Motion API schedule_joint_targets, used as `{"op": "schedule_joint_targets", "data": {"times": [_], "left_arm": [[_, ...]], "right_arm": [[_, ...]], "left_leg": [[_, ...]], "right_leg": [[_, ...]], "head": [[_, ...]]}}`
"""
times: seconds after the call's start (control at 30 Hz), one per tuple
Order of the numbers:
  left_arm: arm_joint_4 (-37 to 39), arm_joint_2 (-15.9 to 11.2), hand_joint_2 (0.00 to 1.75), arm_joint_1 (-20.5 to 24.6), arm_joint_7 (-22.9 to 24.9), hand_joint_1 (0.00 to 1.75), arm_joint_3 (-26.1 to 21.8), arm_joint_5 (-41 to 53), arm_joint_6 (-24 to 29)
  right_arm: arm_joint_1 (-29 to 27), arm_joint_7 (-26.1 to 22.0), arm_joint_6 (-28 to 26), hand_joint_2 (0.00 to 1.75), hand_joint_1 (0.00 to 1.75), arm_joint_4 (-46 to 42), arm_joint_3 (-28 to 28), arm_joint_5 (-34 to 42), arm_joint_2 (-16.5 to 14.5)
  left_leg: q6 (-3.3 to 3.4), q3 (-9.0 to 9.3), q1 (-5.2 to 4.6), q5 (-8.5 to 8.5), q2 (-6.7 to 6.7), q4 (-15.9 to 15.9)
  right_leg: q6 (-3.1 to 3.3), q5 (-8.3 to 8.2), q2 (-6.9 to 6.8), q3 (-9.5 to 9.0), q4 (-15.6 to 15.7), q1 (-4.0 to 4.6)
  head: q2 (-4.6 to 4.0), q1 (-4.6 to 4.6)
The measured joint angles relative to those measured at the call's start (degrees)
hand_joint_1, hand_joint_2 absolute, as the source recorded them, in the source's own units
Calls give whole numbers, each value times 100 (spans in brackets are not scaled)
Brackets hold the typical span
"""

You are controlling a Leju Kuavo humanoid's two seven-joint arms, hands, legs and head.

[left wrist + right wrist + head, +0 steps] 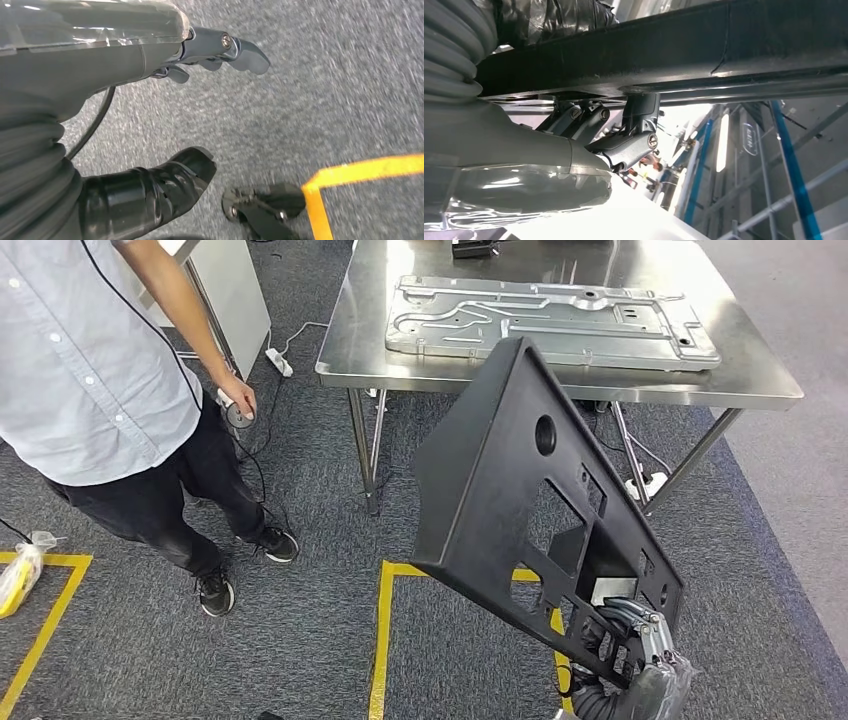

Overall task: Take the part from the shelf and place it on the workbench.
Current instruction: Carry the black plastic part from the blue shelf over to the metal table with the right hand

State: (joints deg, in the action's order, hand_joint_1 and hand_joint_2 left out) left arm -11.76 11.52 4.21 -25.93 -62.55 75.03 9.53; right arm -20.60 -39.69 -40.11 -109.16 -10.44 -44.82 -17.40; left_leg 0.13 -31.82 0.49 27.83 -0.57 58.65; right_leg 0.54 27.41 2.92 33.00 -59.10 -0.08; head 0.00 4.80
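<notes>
No text, label, brand or number can be read on anything in these three views.

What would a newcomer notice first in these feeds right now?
The big black panel, held tilted in the right hand short of the steel workbench. Next, the grey metal plate lying flat on that bench, and a person standing on the carpet to its left. The left hand hangs over the floor, holding nothing.
</notes>
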Motion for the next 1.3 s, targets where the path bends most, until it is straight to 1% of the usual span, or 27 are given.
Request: {"op": "schedule_joint_targets", "data": {"times": [0.17, 0.3, 0.37, 0.4, 0.43, 0.5, 0.53, 0.57, 0.6, 0.63, 0.67, 0.7, 0.73, 0.77, 0.87, 0.9, 0.93, 0.97, 1.03, 1.07, 1.1, 1.13, 1.17, 1.2, 1.23, 1.27, 1.3], "left_arm": [[0, 0, 175, 7, -20, 0, 0, -21, -70], [0, -11, 175, 10, -21, 0, 0, -21, -66], [0, -16, 175, 15, -21, 0, 0, -20, -68], [0, -18, 175, 16, -21, 0, 0, -20, -70], [0, -18, 175, 16, -21, 0, 0, -19, -73], [0, -19, 175, 7, -21, 0, 0, -19, -78], [0, -21, 175, 2, -21, 0, 0, -19, -79], [0, -22, 175, -1, -21, 0, 0, -19, -79], [0, -24, 175, -2, -21, 0, 0, -19, -79], [0, -24, 175, -1, -21, 0, 0, -19, -79], [0, -24, 175, 0, -21, 0, 0, -18, -79], [0, -27, 175, 2, -21, 0, 0, -17, -79], [0, -30, 175, 4, -21, 0, 0, -17, -79], [0, -32, 175, 5, -21, 0, 0, -17, -79], [0, -35, 175, 8, -22, 0, 0, -16, -77], [0, -35, 175, 10, -24, 0, 0, -16, -77], [0, -35, 175, 12, -26, 0, 0, -15, -78], [0, -35, 175, 11, -28, 0, 0, -15, -82], [0, -35, 175, 3, -31, 0, 0, -16, -113], [0, -35, 175, -6, -33, 0, 0, -16, -131], [0, -35, 175, -15, -37, 0, 0, -16, -144], [0, -35, 175, -21, -42, 0, 0, -14, -149], [0, -36, 175, -23, -48, 0, 0, -10, -147], [0, -43, 175, -23, -52, 0, 0, -6, -144], [0, -49, 175, -19, -57, 0, 0, -2, -140], [0, -55, 175, -13, -61, 0, 0, 1, -137], [0, -60, 175, -8, -63, 0, 0, 1, -138]], "right_arm": [[11, -1, 0, 175, 175, 4, -16, 111, 0], [15, 0, 0, 175, 175, 31, -27, 188, 2], [16, 0, 0, 175, 175, 33, -31, 196, 6], [20, -1, 0, 175, 175, 33, -33, 196, 9], [24, -1, -1, 175, 175, 33, -35, 196, 13], [32, -1, -1, 175, 175, 39, -37, 196, 18], [33, -1, -1, 175, 175, 43, -38, 198, 20], [33, 0, 0, 175, 175, 48, -38, 202, 22], [33, 0, 0, 175, 175, 53, -38, 207, 24], [34, 0, 0, 175, 175, 57, -38, 212, 26], [35, 0, 0, 175, 175, 60, -39, 215, 27], [38, 0, 0, 175, 175, 63, -40, 218, 28], [41, 0, 0, 175, 175, 66, -43, 220, 30], [45, 0, 0, 175, 175, 68, -45, 223, 30], [48, 0, 0, 175, 175, 70, -51, 232, 30], [49, 0, 0, 175, 175, 69, -55, 235, 29], [50, -1, 0, 175, 175, 69, -58, 237, 28], [52, -1, 0, 175, 175, 69, -62, 241, 28], [55, -1, 0, 175, 175, 77, -65, 249, 28], [55, 0, 0, 175, 175, 83, -64, 254, 28], [55, 0, 0, 175, 175, 89, -64, 257, 28], [55, 0, 0, 175, 175, 93, -65, 259, 28], [55, 0, 0, 175, 175, 95, -64, 259, 28], [55, 0, 0, 175, 175, 95, -64, 259, 28], [57, -1, 0, 175, 175, 95, -65, 259, 28], [58, -1, 0, 175, 175, 95, -65, 262, 28], [59, -1, 0, 175, 175, 95, -65, 268, 28]], "left_leg": [[68, -8, -29, 14, 0, 18], [116, -10, -60, 15, 3, 19], [163, 16, -24, -24, 25, -43], [192, 33, -4, -46, 43, -80], [217, 50, 17, -64, 64, -113], [234, 57, 17, -66, 105, -124], [231, 56, 18, -61, 124, -122], [222, 58, 22, -55, 139, -120], [205, 65, 31, -44, 149, -115], [180, 77, 45, -28, 154, -105], [144, 90, 61, -5, 157, -88], [97, 97, 67, 23, 157, -64], [49, 100, 68, 45, 156, -44], [0, 103, 64, 60, 156, -36], [-127, 134, 82, 85, 157, -47], [-155, 113, 96, 146, 148, 29], [-169, 36, 103, 263, 138, 211], [-172, -106, 106, 428, 126, 515], [-164, -508, 96, 741, 118, 1286], [-155, -652, 90, 781, 116, 1531], [-137, -700, 82, 707, 114, 1572], [-107, -626, 71, 520, 111, 1362], [-61, -475, 52, 282, 102, 996], [-8, -313, 29, 108, 85, 618], [34, -178, 8, -7, 72, 308], [63, -106, -14, -45, 60, 131], [79, -85, -29, -24, 54, 71]], "right_leg": [[-116, -20, 3, -14, 48, -30], [-172, -30, 10, -17, 69, -69], [-205, -10, -16, -9, 44, -59], [-223, 60, -65, 35, -60, -54], [-239, 188, -124, 130, -270, -56], [-272, 534, -215, 468, -958, -83], [-288, 646, -227, 634, -1280, -102], [-304, 667, -234, 734, -1465, -123], [-320, 570, -244, 722, -1426, -146], [-334, 391, -261, 600, -1177, -168], [-348, 202, -290, 408, -787, -188], [-351, 73, -315, 225, -424, -182], [-332, 8, -326, 102, -174, -171], [-301, 7, -327, 46, -52, -151], [-155, 24, -287, 39, -34, -119], [-106, 23, -281, 26, -21, -120], [-61, 22, -279, 13, -7, -120], [-24, 28, -280, 3, 1, -112], [28, 50, -271, -5, 0, -72], [44, 61, -261, -15, -2, -48], [57, 70, -247, -32, -3, -25], [64, 82, -231, -58, -4, -5], [68, 97, -217, -88, -4, 12], [62, 114, -206, -110, -8, 34], [48, 129, -196, -120, -14, 43], [28, 138, -191, -117, -18, 43], [-1, 141, -188, -108, -18, 37]], "head": [[0, -1], [0, -1], [0, -1], [0, 3], [0, 7], [0, 13], [0, 12], [0, 11], [0, 11], [0, 11], [0, 12], [0, 14], [0, 11], [0, 7], [0, -4], [0, -4], [0, -7], [0, -8], [0, -10], [0, -10], [0, -10], [0, -10], [0, -10], [0, -7], [0, -8], [0, -4], [0, -5]]}}
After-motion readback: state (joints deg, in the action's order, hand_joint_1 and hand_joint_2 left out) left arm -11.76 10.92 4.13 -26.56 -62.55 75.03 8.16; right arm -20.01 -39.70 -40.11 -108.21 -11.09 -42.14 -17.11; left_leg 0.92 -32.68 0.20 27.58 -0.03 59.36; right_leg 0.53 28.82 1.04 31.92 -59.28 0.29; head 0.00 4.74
